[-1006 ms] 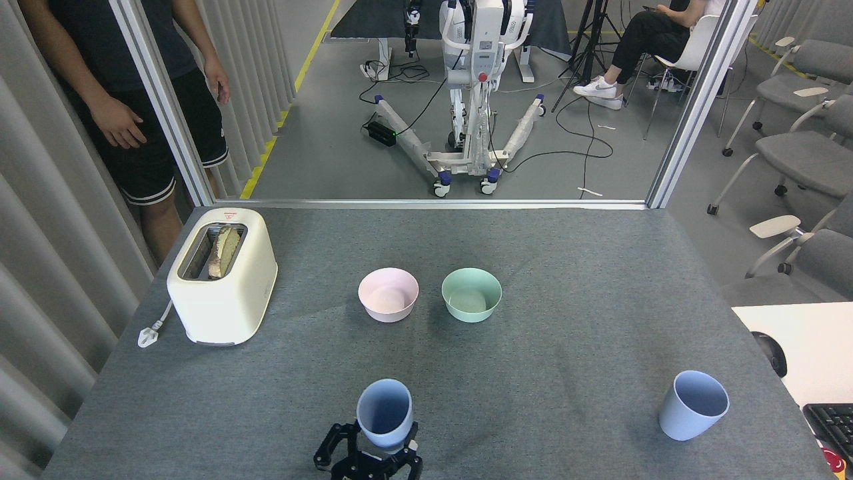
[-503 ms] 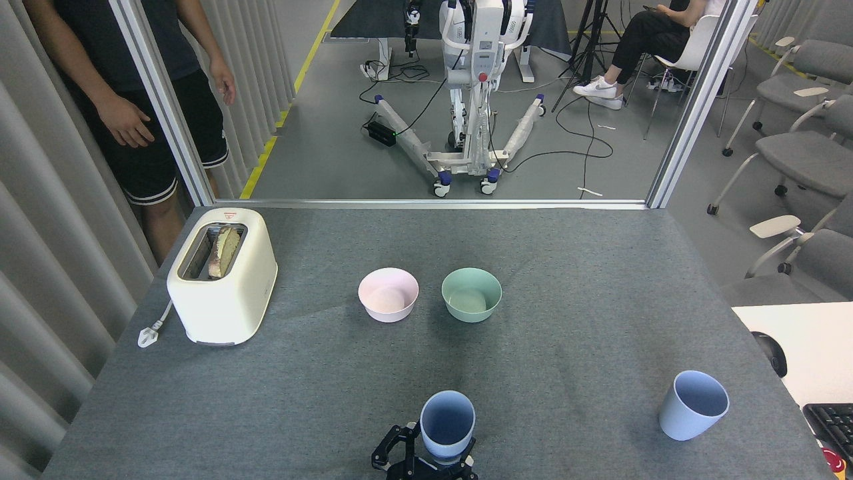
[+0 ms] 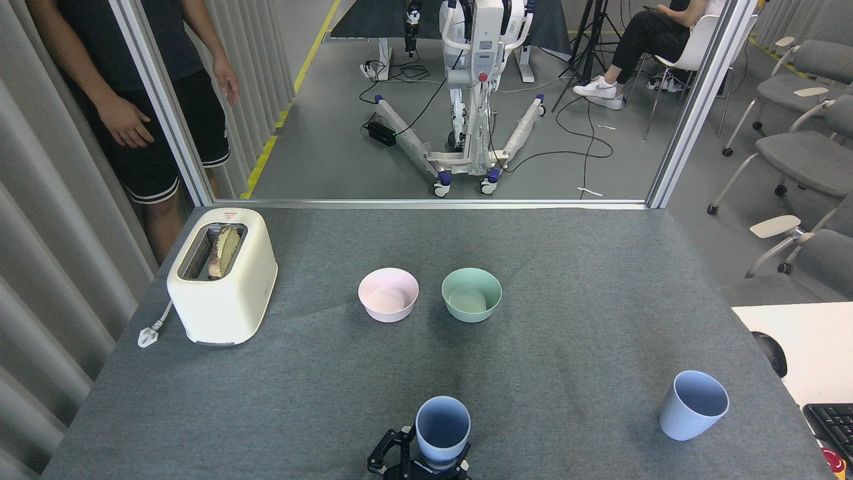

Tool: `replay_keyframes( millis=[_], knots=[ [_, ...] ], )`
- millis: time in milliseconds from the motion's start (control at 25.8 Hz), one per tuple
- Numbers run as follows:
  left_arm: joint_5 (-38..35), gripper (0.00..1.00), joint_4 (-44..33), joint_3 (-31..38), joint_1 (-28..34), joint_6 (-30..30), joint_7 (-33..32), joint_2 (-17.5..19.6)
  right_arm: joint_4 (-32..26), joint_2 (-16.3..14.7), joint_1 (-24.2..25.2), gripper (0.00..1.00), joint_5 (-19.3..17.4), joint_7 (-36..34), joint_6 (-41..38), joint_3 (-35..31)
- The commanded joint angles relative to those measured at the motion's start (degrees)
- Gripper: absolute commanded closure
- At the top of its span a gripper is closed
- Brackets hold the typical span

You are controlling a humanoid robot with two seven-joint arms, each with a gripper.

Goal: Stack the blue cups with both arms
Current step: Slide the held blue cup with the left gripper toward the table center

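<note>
One pale blue cup [image 3: 442,430] is upright at the bottom centre of the head view, its opening facing up. My left gripper [image 3: 424,459] is shut on its lower part, black fingers [image 3: 384,457] showing on both sides of the base at the frame's bottom edge. The second blue cup [image 3: 693,405] stands alone at the table's right front, upright, well apart from the held cup. My right gripper is out of view.
A pink bowl [image 3: 388,295] and a mint green bowl [image 3: 471,295] sit side by side mid-table. A cream toaster [image 3: 222,275] stands at the left. A person [image 3: 133,100] stands beyond the left corner. A white desk [image 3: 806,340] with a keyboard [image 3: 833,427] adjoins the right.
My left gripper carried the blue cup from left of centre rightward along the front edge, then settled slightly lower and a touch left. The right cup has not moved.
</note>
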Motion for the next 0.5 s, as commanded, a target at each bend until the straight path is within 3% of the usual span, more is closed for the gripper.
replay_keyframes(
  millis=[0,465],
  knots=[
    [0.6,0.00,0.1,0.2,-0.1,0.1,0.1,0.1,0.0,0.0,0.0,0.00,-0.2,-0.1,0.0,-0.1],
    [0.7,0.00,-2.3,0.4,1.0,0.0,0.1,0.1,0.0,0.0,0.0,0.00,-0.3,-0.1,0.1,-0.1]
  ],
)
